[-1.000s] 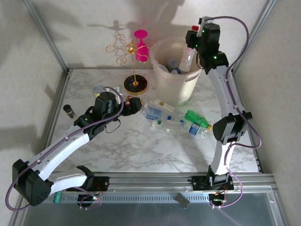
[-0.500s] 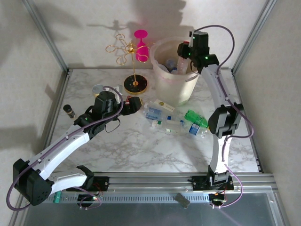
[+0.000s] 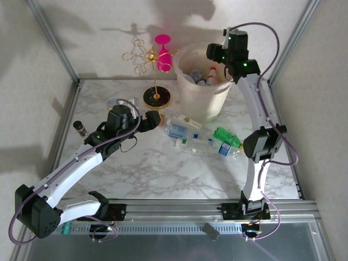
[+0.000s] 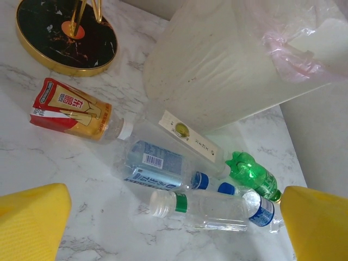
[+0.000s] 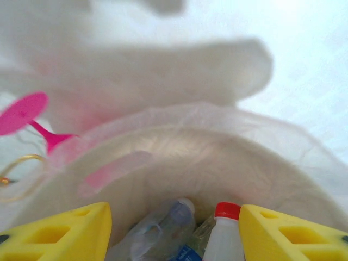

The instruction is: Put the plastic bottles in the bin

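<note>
Plastic bottles (image 3: 202, 76): several already inside bin (image 3: 190, 100), red-capped bottle (image 5: 225, 239) among them. At least five left lying on desk (image 3: 163, 174) near bin: red-label bottle (image 4: 70, 109), blue-label bottle (image 4: 152, 163), cream-label bottle (image 4: 187, 133), green bottle (image 4: 253, 174), clear bottle (image 4: 209, 209). Right jaws parted, empty, above bin mouth. Left jaws spread wide, empty, above desk cluster. Judgement: task partway, more pickups needed.

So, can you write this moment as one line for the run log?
left fingers: open, near bottles on table | right fingers: open, above bin | bin: bottles inside | task: unfinished
</note>
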